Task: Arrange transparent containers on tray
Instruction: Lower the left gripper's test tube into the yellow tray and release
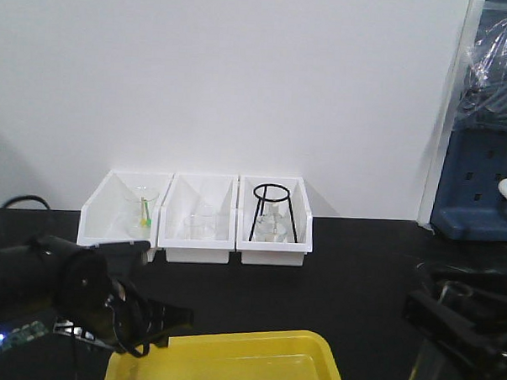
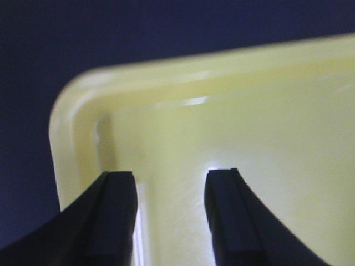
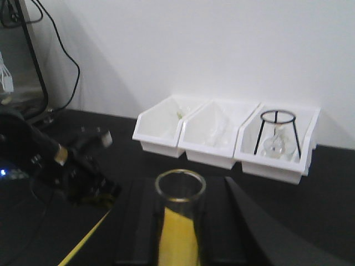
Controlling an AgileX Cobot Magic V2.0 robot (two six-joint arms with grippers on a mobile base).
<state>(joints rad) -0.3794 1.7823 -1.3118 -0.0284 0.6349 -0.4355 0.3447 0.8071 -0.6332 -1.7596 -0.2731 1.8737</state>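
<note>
The yellow tray [image 1: 230, 345] lies at the front middle of the black table. My left gripper [image 1: 159, 320] is down at its back left corner. In the left wrist view that gripper [image 2: 169, 177] is open, with only the tray's floor between its fingers and the rounded rim [image 2: 72, 111] just beyond. A pale glint runs along the left finger's inner edge; I cannot tell whether it is glass. My right gripper [image 1: 450, 312], right of the tray, is shut on a clear test tube [image 3: 180, 188] whose open rim points up.
Three white bins [image 1: 200, 225] stand in a row against the back wall and hold glassware; the right one has a black wire tripod [image 1: 273, 212]. A blue object [image 1: 481, 191] stands at the far right. Cables trail at the far left.
</note>
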